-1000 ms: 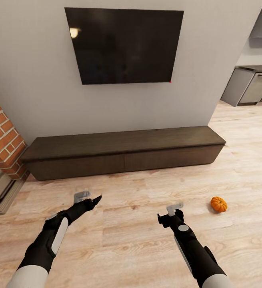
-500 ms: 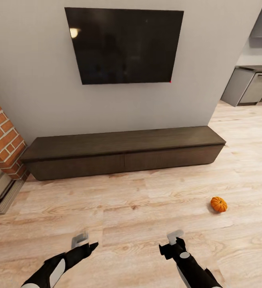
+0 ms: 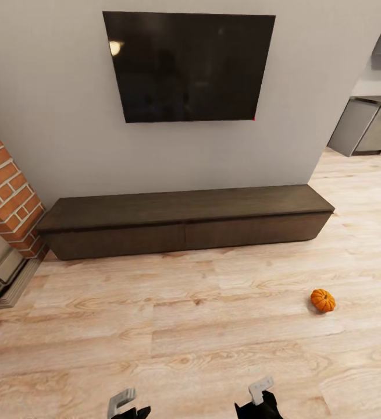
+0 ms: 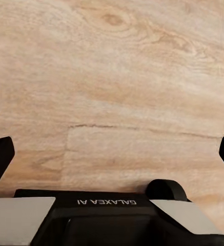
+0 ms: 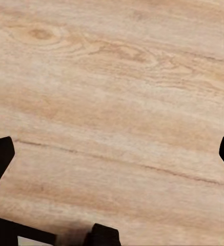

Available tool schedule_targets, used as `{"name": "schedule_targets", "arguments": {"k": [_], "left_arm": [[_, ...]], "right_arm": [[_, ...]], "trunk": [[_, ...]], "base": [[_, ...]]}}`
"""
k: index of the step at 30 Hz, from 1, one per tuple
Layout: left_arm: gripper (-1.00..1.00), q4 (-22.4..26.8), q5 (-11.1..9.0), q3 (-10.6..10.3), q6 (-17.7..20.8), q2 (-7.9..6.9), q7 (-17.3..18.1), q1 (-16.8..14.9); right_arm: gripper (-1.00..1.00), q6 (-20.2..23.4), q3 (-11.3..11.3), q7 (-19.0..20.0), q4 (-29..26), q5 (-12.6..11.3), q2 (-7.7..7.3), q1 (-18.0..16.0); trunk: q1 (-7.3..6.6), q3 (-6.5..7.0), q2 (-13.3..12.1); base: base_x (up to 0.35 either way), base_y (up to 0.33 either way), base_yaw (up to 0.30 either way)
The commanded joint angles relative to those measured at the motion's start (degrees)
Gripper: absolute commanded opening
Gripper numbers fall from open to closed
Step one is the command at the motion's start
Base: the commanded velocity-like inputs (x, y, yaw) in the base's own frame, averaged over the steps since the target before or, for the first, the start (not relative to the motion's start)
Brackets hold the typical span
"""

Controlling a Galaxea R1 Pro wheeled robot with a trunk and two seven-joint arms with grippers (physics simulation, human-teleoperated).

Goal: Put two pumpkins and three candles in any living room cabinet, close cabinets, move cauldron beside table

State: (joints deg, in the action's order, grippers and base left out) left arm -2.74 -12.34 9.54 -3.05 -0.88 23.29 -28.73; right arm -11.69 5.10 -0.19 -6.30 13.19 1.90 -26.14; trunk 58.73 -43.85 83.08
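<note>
Your pumpkin [image 3: 323,300], small, orange and ribbed, sits on the wood floor [image 3: 202,326] ahead and to the right of your right gripper [image 3: 259,401], well apart from it. The closed dark cabinet [image 3: 184,227] lies beyond both. Your left gripper [image 4: 112,154] and the right [image 5: 112,148] point down at bare planks, fingers spread wide.

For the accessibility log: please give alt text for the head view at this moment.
A long, low dark-brown cabinet, closed, stands against a grey wall under a black television. One orange pumpkin lies on the wooden floor to its front right; brick fireplace at left.
</note>
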Motion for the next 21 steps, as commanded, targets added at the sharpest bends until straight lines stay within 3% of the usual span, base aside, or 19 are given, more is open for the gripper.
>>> {"name": "schedule_targets", "arguments": {"k": [1, 3, 5, 8, 21], "left_arm": [[1.00, -0.3, 0.0, 0.0, 0.0, 0.17, -0.3, 0.1], [1.00, -0.4, 0.0, 0.0, 0.0, 0.02, -1.6, 0.1], [1.00, -0.3, 0.0, 0.0, 0.0, -0.06, -5.8, 0.2], [1.00, -0.4, 0.0, 0.0, 0.0, -0.07, -9.3, 0.2], [1.00, -0.4, -0.1, 0.0, 0.1, -0.08, -10.4, 0.5]], "right_arm": [[1.00, -6.9, 0.0, -0.1, 2.8, 0.0, -0.16, 0.0], [1.00, -8.3, -0.1, -0.1, 3.4, 0.0, -0.31, 0.0], [1.00, -9.1, 0.0, -0.1, 3.7, 0.0, -0.15, 0.0], [1.00, -9.3, 0.0, -0.1, 3.7, 0.0, -0.21, 0.0], [1.00, -9.5, 0.0, -0.2, 3.8, 0.0, -0.20, 0.0]], "trunk": [[0.00, 0.00, 0.0], [0.00, 0.00, 0.0], [0.00, 0.00, 0.0], [0.00, 0.00, 0.0], [0.00, 0.00, 0.0]], "base": [[0.000, 0.000, 0.282], [0.000, 0.000, 0.285], [0.025, 0.000, 0.287], [0.180, 0.043, 0.288], [0.296, 0.102, 0.288]]}}
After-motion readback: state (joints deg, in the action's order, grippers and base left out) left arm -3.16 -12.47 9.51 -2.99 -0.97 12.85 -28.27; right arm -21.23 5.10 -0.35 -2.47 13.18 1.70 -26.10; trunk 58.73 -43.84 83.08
